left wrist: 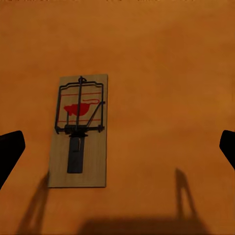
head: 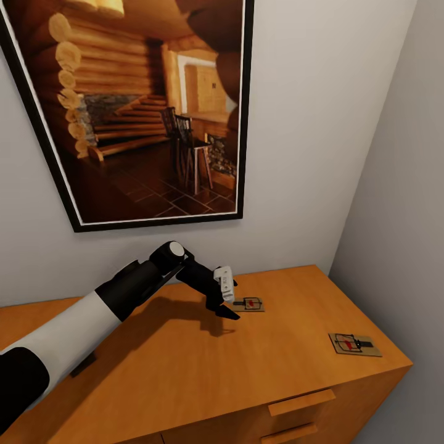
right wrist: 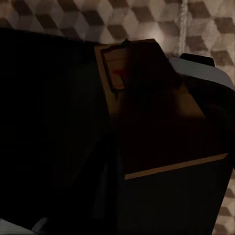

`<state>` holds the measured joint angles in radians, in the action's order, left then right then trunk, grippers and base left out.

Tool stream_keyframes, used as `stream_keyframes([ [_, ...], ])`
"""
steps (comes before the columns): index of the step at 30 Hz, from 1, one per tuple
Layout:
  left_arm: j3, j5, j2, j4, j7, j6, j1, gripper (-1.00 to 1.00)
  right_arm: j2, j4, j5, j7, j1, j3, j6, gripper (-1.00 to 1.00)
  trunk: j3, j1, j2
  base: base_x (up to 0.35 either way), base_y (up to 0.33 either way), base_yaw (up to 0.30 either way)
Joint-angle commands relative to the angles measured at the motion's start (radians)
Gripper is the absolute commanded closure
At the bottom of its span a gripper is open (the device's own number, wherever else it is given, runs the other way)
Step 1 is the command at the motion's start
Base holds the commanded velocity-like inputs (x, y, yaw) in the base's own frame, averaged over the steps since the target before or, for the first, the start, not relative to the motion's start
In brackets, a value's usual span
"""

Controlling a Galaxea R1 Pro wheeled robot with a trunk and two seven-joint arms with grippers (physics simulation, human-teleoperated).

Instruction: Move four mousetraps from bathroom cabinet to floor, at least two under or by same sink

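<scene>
On the orange-tan cabinet (head: 185, 364) top lie two mousetraps, one (head: 249, 304) mid-top and another (head: 354, 344) near the right front corner. My left gripper (head: 225, 310) hovers just left of the mid-top trap, open and pointing down. From the left wrist view that mousetrap (left wrist: 80, 131) lies flat between my spread fingertips (left wrist: 10, 152), nearer one side, and the left gripper (left wrist: 117, 152) holds nothing. In the dark right wrist view a third mousetrap (right wrist: 115, 68) sits close to the camera above the bathroom floor (right wrist: 147, 24), with my right gripper (right wrist: 122, 127) apparently shut on it.
A large framed picture (head: 142, 111) hangs on the wall behind the cabinet. A side wall (head: 401, 216) meets the cabinet's right end. Drawer handles (head: 301, 402) show on the cabinet front. A grey-white rounded body (right wrist: 205, 71) lies beyond the held trap.
</scene>
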<state>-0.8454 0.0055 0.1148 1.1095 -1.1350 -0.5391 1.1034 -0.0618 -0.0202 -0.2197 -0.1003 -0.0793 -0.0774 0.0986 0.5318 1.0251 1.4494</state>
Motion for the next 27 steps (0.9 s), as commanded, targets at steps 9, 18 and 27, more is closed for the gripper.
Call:
stream_keyframes([
  [9,-0.001,0.001,-0.001,0.001,0.000,-0.009,0.001,-1.00,0.005,0.000,-0.003,-0.009,0.000,-0.008,-0.003,1.00,0.001,0.000,0.001,0.000,0.000,0.000],
  [18,-0.001,0.000,-0.013,-0.021,-0.001,-0.009,0.001,-1.00,0.004,0.000,-0.003,-0.004,0.000,-0.008,-0.004,1.00,0.001,0.000,0.001,0.000,0.000,0.000],
  [27,-0.001,-0.001,-0.014,-0.034,-0.001,-0.009,0.001,-1.00,0.004,0.000,-0.003,-0.004,0.000,-0.008,-0.004,1.00,0.001,0.000,0.001,0.000,0.000,0.000],
])
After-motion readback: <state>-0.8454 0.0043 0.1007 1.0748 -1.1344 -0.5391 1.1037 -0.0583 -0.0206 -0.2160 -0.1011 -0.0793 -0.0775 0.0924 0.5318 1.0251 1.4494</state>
